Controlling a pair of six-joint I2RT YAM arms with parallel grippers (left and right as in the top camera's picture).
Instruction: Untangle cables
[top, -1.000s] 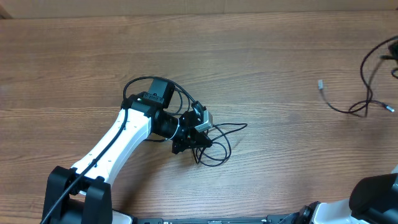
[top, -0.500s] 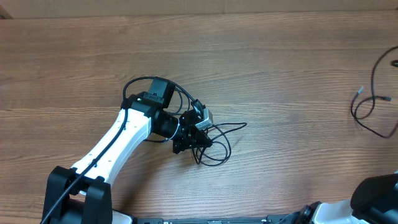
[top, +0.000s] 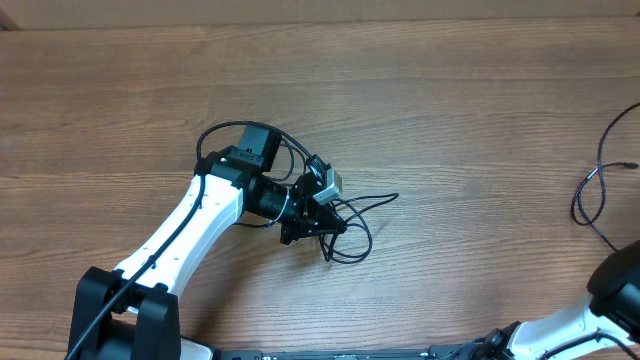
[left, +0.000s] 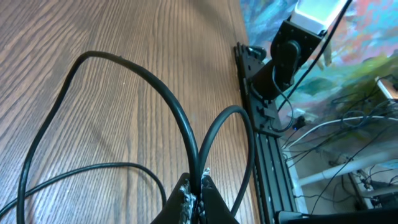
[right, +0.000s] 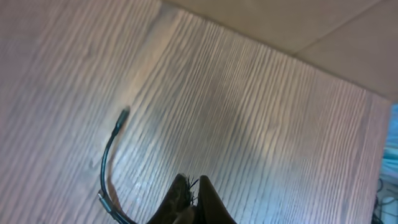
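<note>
The left hand (left: 196, 198) is clamping shut on the looped cable (left: 180, 118), whose coils are hanging above the middle of the desk (top: 450, 120) just beside it. The right hand (right: 193, 194) is pinching closed on the second cable (right: 104, 165), which is curling near the desk's right edge, well apart from the first.

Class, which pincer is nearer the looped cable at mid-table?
Left. The left pincer is clamped on the looped cable; the right pincer is far off to its right.
</note>
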